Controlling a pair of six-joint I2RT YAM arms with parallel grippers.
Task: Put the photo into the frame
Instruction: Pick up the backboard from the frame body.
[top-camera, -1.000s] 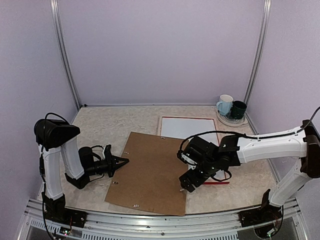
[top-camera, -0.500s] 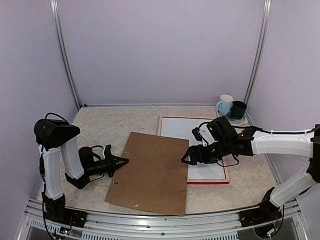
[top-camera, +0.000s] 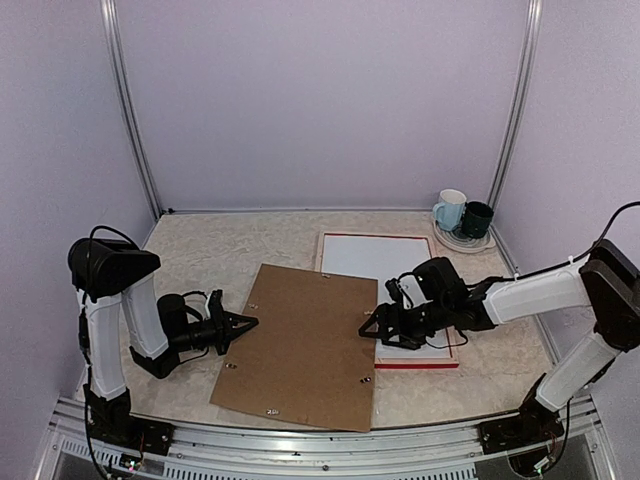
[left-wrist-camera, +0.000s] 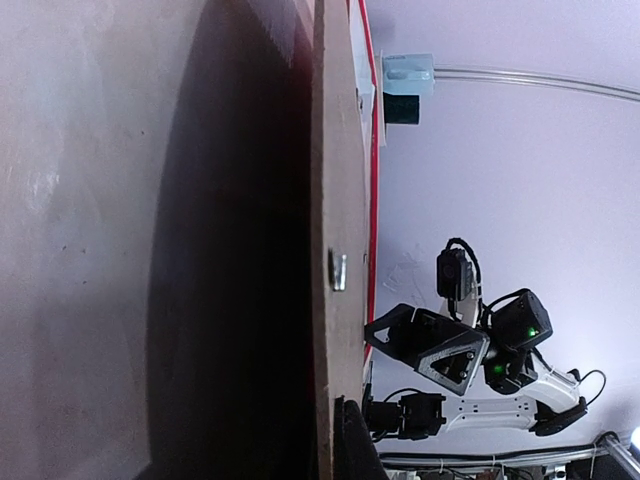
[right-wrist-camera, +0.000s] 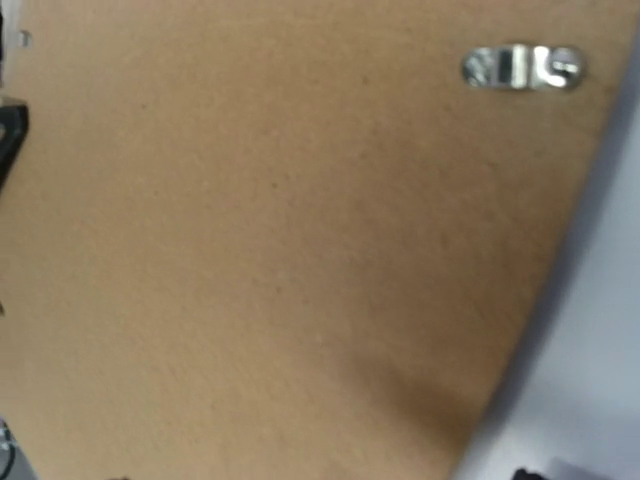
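**Right claw lowered to the board's edge**

Since half a second ago, the right gripper (top-camera: 370, 329) has been brought lower and slightly leftward, to the right edge of the backing board (top-camera: 300, 340) at centre picture; nothing else has shifted. Its fingers are parted; its wrist view is filled by brown board, with a metal clip (right-wrist-camera: 522, 67) at upper right.

The left gripper (top-camera: 245, 322), at centre left, is judged to be clenched on the board's left edge, which is seen edge-on in its wrist view with shadow beneath it.

The frame (top-camera: 420, 364) lies right of centre, a white mat (top-camera: 370, 255) inside it and its left side overlapped by the board. The photo is seen in no view and may be hidden under the board.

The step in hand is judged to be taking the board's right edge. The grip is best made clear of the clip, with one finger slid beneath the edge. Both sides should then be raised together, so the board is neither bent nor dragged across the frame.
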